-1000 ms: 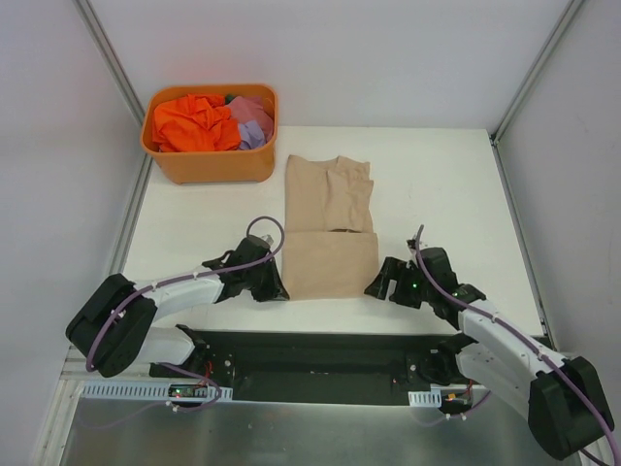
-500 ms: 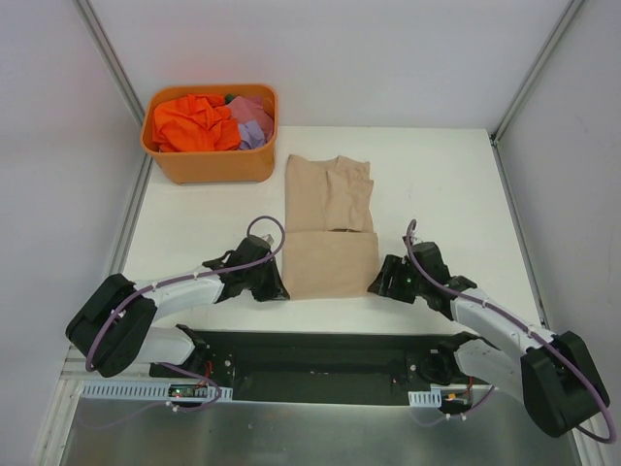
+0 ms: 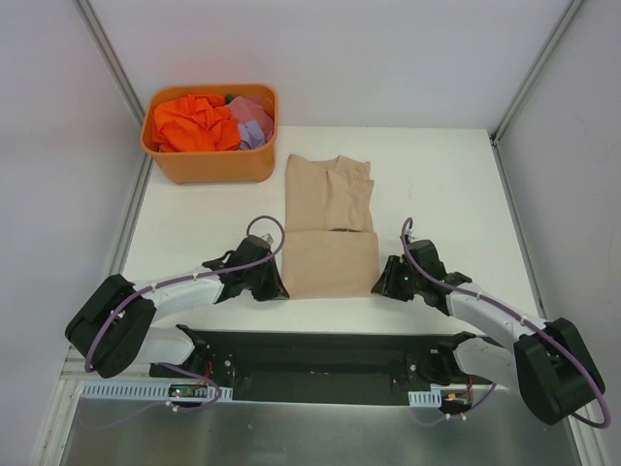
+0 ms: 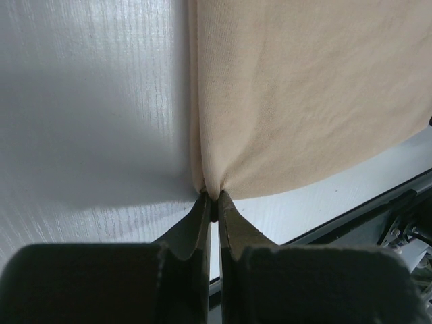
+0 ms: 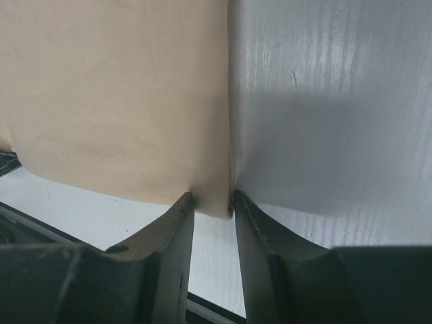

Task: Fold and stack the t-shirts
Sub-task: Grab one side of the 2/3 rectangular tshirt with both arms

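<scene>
At the bottom of the left wrist view, your left gripper (image 4: pixel 211 201) is pressed together, pinching the near left corner of the beige t-shirt (image 4: pixel 304 101). In the right wrist view, your right gripper (image 5: pixel 213 201) is narrowly spread around the near right corner, not yet clamped. You appear to be mid-fold on this shirt, which lies flat at frame centre. Close the right, then carry both corners toward the far hem. The orange t-shirt (image 3: pixel 192 121) and lilac t-shirt (image 3: pixel 254 124) sit in the tub (image 3: pixel 209 167), upper left.

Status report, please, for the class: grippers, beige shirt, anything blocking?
Left gripper shut on beige t-shirt, near-left corner. Right gripper open, straddling near-right corner. Nothing blocking; orange tub stands apart.
</scene>
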Robot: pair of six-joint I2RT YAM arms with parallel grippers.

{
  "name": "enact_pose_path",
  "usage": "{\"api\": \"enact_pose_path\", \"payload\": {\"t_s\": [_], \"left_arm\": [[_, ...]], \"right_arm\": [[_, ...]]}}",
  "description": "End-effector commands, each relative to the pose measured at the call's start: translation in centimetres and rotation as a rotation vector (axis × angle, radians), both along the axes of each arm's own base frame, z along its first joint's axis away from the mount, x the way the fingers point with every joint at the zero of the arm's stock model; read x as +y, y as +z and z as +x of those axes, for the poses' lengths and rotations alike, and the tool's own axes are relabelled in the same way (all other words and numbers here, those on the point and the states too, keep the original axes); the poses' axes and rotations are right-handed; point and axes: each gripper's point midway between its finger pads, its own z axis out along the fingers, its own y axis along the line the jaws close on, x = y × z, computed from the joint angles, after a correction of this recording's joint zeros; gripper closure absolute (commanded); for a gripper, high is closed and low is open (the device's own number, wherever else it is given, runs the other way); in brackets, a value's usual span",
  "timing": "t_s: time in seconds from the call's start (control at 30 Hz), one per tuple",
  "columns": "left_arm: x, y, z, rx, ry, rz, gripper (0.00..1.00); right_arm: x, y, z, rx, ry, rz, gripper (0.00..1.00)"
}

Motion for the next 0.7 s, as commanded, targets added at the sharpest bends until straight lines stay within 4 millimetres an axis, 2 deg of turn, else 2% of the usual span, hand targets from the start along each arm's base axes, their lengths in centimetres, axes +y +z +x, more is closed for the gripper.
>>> {"api": "enact_pose_path", "payload": {"t_s": [0.0, 0.07, 0.17, 0.23, 0.27, 0.37, 0.47, 0.57, 0.67], "left_arm": [[0.3, 0.0, 0.3, -0.025, 0.009, 0.024, 1.00], [0.4, -0.1, 0.3, -0.026, 0.006, 0.026, 1.00], [0.3, 0.2, 0.2, -0.033, -0.001, 0.015, 1.00], [0.4, 0.8, 0.2, -0.062, -0.007, 0.004, 1.00], [0.5, 1.2, 0.3, -0.090, -0.010, 0.000, 1.00], [0.8, 2.9, 0.4, -0.180, -0.028, -0.025, 1.00], [1.0, 5.4, 0.2, -0.281, -0.047, -0.073, 1.00], [1.4, 8.4, 0.1, -0.404, -0.048, -0.134, 1.00], [1.9, 12.3, -0.4, -0.526, -0.047, -0.214, 1.00]], "right_arm": [[-1.4, -1.6, -0.6, 0.046, -0.026, -0.087, 0.72], [-1.0, -1.5, -0.7, 0.058, -0.013, -0.078, 0.76], [-0.7, -1.1, -1.1, 0.058, 0.011, -0.065, 0.90], [-0.3, -0.3, -1.4, 0.039, 0.062, -0.054, 0.99], [-0.1, 0.2, -1.6, 0.035, 0.086, -0.053, 0.99], [0.3, 2.6, -3.0, 0.035, 0.178, -0.025, 0.99], [1.4, 5.9, -5.0, 0.037, 0.285, 0.065, 0.99], [1.9, 9.2, -6.5, 0.005, 0.346, 0.135, 0.99], [2.3, 12.7, -8.4, -0.013, 0.439, 0.208, 0.99]]}}
